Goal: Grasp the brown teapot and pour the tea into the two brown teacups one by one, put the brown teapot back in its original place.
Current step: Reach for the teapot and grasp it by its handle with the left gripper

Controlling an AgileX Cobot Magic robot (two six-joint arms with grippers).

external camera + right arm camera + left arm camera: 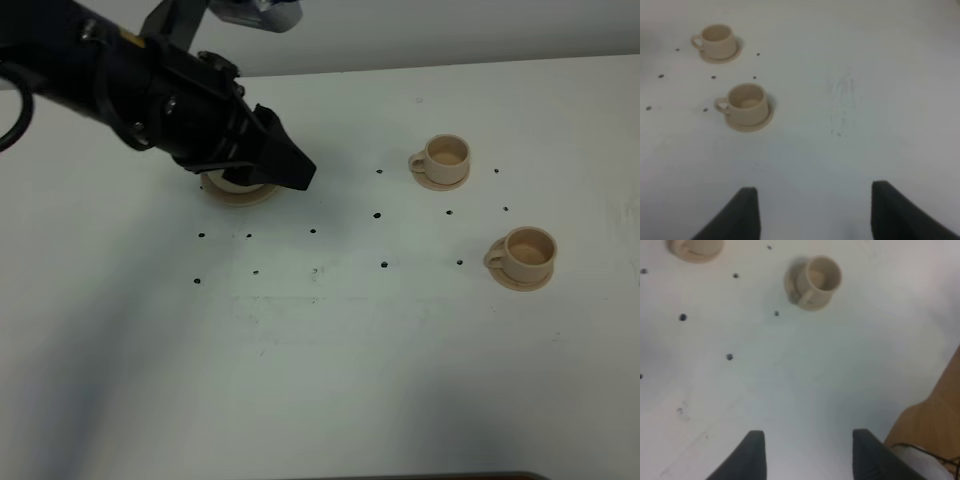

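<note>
Hovering at the left of the high view, the black two-finger left gripper [292, 168] [806, 442] has its fingers [754, 456] spread wide. Nothing sits between them; only the bare white tabletop [320, 350] shows below.

Behind those fingertips, under the gripper body, is the squat round light-tan teapot [232, 181]. It is mostly covered, with just a pale curved sliver showing. It rests on the flat round tan saucer disc [243, 197]. Spout direction, handle side and long axis: cannot tell, the arm hides them.

Ahead of the left fingertips are small black dots [377, 214] on the table.

Further ahead is the far teacup [441, 158] [695, 247], a small light-tan cup with a loop handle. It stands upright on its own small tan saucer, handle pointing back toward the left fingers. The left wrist frame cuts it off at the edge.

Next is the near teacup [523, 256] [815, 281], a matching cup on a matching saucer, also upright. It lies roughly straight ahead of the left fingertips and well apart from them, handle also turned toward them. The two cups stand apart, not touching.

A brown wooden edge [935, 425] lies beside one left finger, past the tabletop.

The right gripper [812, 210] does not appear in the high view. In its wrist view the dark fingers [742, 216] stand wide apart and hold nothing. The near teacup [745, 106] is ahead of one finger, the far teacup [717, 42] beyond it. Both handles point the same way.
</note>
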